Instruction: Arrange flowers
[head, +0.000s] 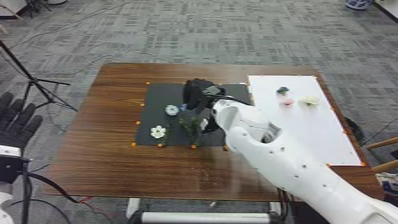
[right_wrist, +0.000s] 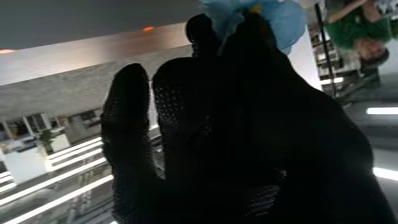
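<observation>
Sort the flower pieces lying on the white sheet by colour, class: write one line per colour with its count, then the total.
Pink flower: 1
Cream flower: 1
Dark blue-green piece, too small to tell bloom from leaves: 1
Total on the white sheet: 3

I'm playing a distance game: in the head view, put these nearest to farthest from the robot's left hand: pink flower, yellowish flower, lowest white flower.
From the left hand:
1. Lowest white flower, black mat
2. Pink flower, white sheet
3. Yellowish flower, right of pink
</observation>
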